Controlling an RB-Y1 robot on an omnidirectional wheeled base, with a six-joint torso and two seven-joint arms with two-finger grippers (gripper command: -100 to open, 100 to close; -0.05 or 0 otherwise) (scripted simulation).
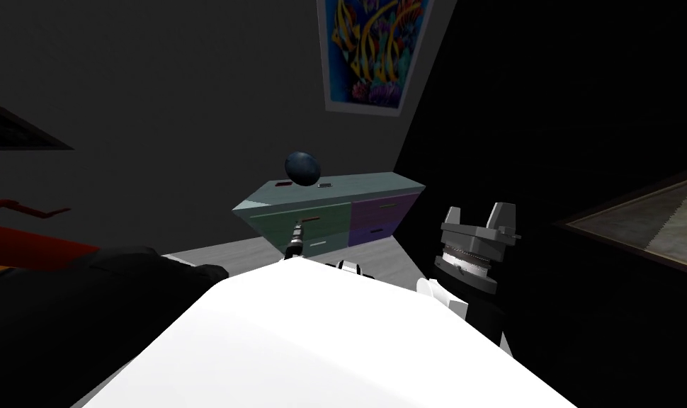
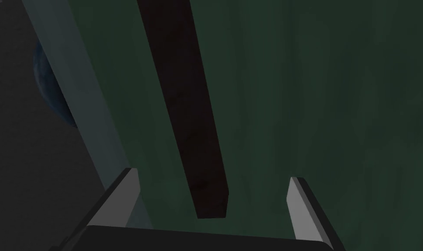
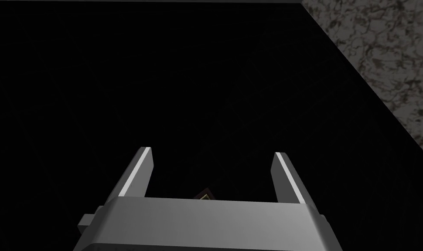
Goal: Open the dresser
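At the dark green drawer front (image 2: 315,109): left gripper (image 2: 213,176), jaws apart, straddles the end of a dark reddish-brown bar handle (image 2: 184,109), lined up to clamp and pull. Pale-teal dresser (image 1: 363,188), shut, at 12 o'clock. Right gripper (image 3: 212,152), jaws apart, hangs at 2 o'clock, clear.

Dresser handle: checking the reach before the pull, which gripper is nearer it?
Left. The left gripper is open, the dark handle between its fingers, at the green drawer front. The right gripper is open, raised well off to the dresser's side.
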